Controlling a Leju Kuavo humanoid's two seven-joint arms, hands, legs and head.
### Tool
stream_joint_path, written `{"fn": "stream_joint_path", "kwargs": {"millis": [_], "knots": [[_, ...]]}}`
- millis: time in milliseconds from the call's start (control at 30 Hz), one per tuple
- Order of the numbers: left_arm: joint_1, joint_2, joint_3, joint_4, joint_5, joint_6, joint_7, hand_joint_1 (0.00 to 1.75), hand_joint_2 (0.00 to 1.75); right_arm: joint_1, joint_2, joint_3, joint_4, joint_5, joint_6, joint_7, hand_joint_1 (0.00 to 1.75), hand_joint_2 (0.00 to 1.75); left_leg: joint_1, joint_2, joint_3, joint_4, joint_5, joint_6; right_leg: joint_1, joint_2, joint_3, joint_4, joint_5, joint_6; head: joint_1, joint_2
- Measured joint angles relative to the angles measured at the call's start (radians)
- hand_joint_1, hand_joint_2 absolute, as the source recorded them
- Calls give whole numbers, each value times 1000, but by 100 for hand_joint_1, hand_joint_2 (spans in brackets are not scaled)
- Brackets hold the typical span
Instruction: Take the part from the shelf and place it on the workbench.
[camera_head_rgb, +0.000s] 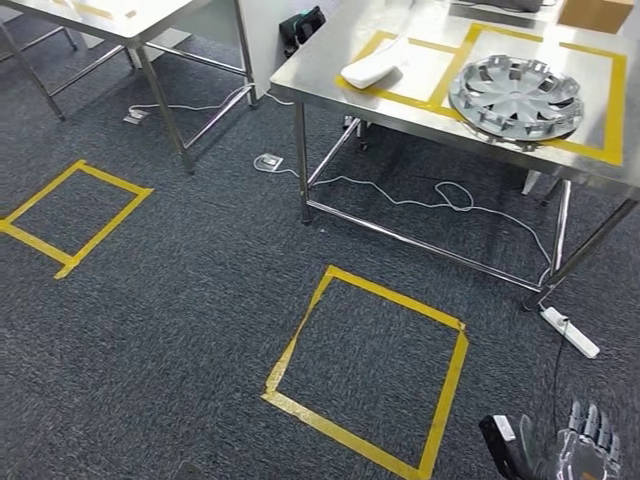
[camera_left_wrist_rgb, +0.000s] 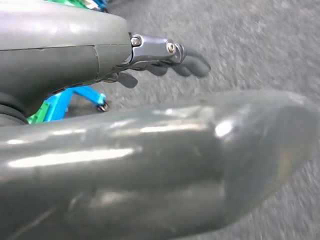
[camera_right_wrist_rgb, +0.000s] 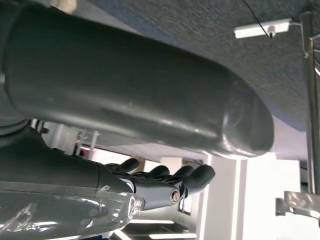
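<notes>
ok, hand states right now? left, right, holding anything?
Left hand: open, fingers extended over carpet, holding nothing.
Right hand: open, fingers extended, holding nothing.

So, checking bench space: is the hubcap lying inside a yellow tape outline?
Yes, the hubcap lies within the workbench's yellow tape rectangle.

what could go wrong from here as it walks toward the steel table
1. A white cable and a power strip lie on the carpet under and beside the table; a foot might catch them.
2. The hubcap sits near the table's front edge, so a bump could shift it.
3. The right robot hand hangs low near the table leg and might clip it.
</notes>
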Motion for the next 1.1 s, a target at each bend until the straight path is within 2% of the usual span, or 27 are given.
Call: {"fn": "stream_joint_path", "kwargs": {"millis": [33, 67, 133, 167, 200, 233, 267, 300, 367, 400, 433, 500, 533, 567, 633, 667, 700, 733, 767, 800, 867, 900, 933, 967, 1000, 1033, 1100], "knots": [[2, 1, 0, 0, -6, 25, 11, 0, 0, 2, 8, -11, 6, 0, 0, 5, 0, 0, 2, -10, 0, -2, 3, 5, -2, 17, -3, 8, -9, 6, 1, 0], [2, 1, 1, 0, -11, 47, 21, 0, 0, 4, 14, -22, 14, 1, 0, 9, 0, 0, 5, -22, -1, -4, 6, 11, -4, 44, -14, 35, -28, 12, 3, 0], [-2, 2, 1, 0, -18, 69, 29, 0, 0, 13, 22, -39, 31, 1, 0, 14, 0, 0, 8, -45, -5, -6, 10, 18, -8, 105, -63, 147, -92, 20, 8, 0], [-3, 2, 1, 0, -20, 71, 30, 0, 0, 18, 25, -46, 38, 1, 0, 16, 0, 0, 8, -59, -7, -5, 12, 20, -9, 116, -95, 217, -123, 21, 9, 0], [-3, 2, 1, 0, -20, 72, 31, 0, 0, 21, 28, -51, 45, 1, 0, 17, 0, 0, 8, -72, -9, -5, 13, 21, -9, 121, -120, 268, -139, 21, 10, 0], [-2, 2, 1, 0, -21, 72, 32, 0, 0, 23, 31, -56, 51, 1, 0, 18, 0, 0, 8, -86, -10, -5, 14, 21, -9, 122, -131, 287, -136, 22, 11, 0], [-1, 2, 1, 0, -21, 72, 33, 0, 0, 23, 34, -60, 56, 1, 0, 19, 0, 0, 8, -100, -11, -4, 16, 19, -11, 124, -120, 262, -113, 21, 10, 0], [-1, 2, 1, 0, -21, 72, 34, 0, 0, 23, 35, -62, 59, 1, 0, 19, 0, 0, 9, -114, -11, -4, 18, 17, -13, 132, -92, 202, -75, 22, 11, 0], [-2, 2, 1, 0, -21, 73, 34, 0, 0, 22, 37, -65, 65, 1, 0, 19, 0, 0, 10, -141, -14, 0, 21, 9, -22, 178, -27, 63, -20, 23, 10, 0], [-3, 2, 1, 0, -21, 74, 34, 0, 0, 22, 38, -66, 68, 1, 0, 19, 0, 0, 10, -152, -17, 1, 24, 4, -24, 196, -8, 21, -10, 22, 10, 0], [-4, 2, 2, 0, -21, 74, 35, 0, 0, 22, 40, -67, 70, 1, 0, 19, 0, 0, 10, -163, -20, 1, 27, -3, -24, 205, -1, 4, -10, 19, 10, 0], [0, 3, 2, 0, -21, 76, 35, 0, 0, 20, 43, -69, 73, 2, 0, 20, 0, 0, 14, -178, -27, -1, 35, -15, -20, 186, 5, 0, -4, 5, 9, 0], [2, 3, 2, 0, -21, 76, 35, 0, 0, 19, 45, -70, 74, 2, 0, 20, 0, 0, 14, -167, -32, 6, 32, -21, -19, 175, 7, -2, 0, -2, 8, 0], [5, 0, 2, 0, -29, 76, 43, 0, 0, 18, 46, -71, 75, 1, 0, 28, 0, 0, 14, -144, -44, 28, 16, -25, -19, 163, 9, -5, 4, -10, 5, 0], [28, -21, 6, -68, -102, 77, 96, 0, 0, 7, 58, -85, 108, -1, -1, 94, 0, 0, 12, -87, -92, 134, -49, -32, -18, 138, 8, -8, 8, -21, -1, 0], [50, -41, 7, -149, -148, 78, 132, 0, 0, 0, 70, -94, 140, -2, -1, 154, 0, 0, 14, -73, -123, 206, -86, -35, -17, 125, 6, -8, 8, -23, -3, 0], [73, -61, 8, -246, -186, 80, 162, 0, 0, -6, 85, -102, 176, -2, -1, 211, 0, 0, 16, -68, -148, 264, -109, -37, -15, 110, 5, -8, 8, -24, -3, 0], [93, -81, 9, -344, -205, 81, 180, 0, 0, -8, 100, -106, 210, -2, -2, 257, 0, 0, 18, -66, -160, 294, -115, -40, -14, 95, 5, -8, 7, -24, -4, 0], [106, -92, 11, -424, -207, 82, 189, 0, 0, -7, 115, -107, 235, -2, -2, 283, 0, 0, 20, -64, -154, 286, -102, -43, -14, 79, 4, -8, 7, -24, -4, 0], [116, -99, 13, -490, -208, 82, 195, 0, 0, -7, 128, -107, 255, -1, -2, 294, 0, 0, 20, -57, -126, 239, -75, -44, -15, 65, 5, -7, 6, -22, -5, 0], [129, -112, 17, -597, -208, 83, 202, 0, 0, -12, 147, -109, 287, 0, -2, 298, 0, 0, 21, -12, -45, 97, -23, -48, -15, 41, 4, -4, 1, -13, -9, 0], [132, -120, 19, -638, -208, 84, 205, 0, 0, -15, 152, -111, 299, 0, -2, 295, 0, 0, 21, 5, -14, 43, -9, -45, -14, 30, 3, -2, -3, -6, -10, 0], [135, -127, 19, -670, -208, 84, 206, 0, 0, -19, 154, -115, 308, 1, -2, 292, 0, 0, 20, 15, 1, 13, -7, -41, -11, 20, 4, -2, -6, 0, -10, 0], [139, -134, 19, -697, -208, 84, 207, 0, 0, -24, 154, -121, 315, 1, -3, 289, 0, 0, 19, 10, 4, 4, -10, -35, -10, 10, 4, -3, -10, 6, -10, 0], [145, -138, 20, -721, -208, 84, 208, 0, 0, -31, 155, -127, 322, 1, -3, 287, 0, 0, 19, -5, 2, 6, -9, -25, -10, 1, 9, -6, -11, 10, -7, 0], [152, -140, 20, -742, -208, 84, 209, 0, 0, -37, 155, -133, 327, 2, -3, 285, 0, 0, 20, -15, 2, 5, -8, -19, -12, 6, 12, -4, -16, 14, -5, 0], [160, -144, 22, -777, -208, 84, 211, 0, 0, -45, 157, -146, 335, 2, -3, 280, 0, 0, 23, -36, 1, 3, -3, -6, -16, 53, -6, 49, -57, 22, -2, 0]]}}
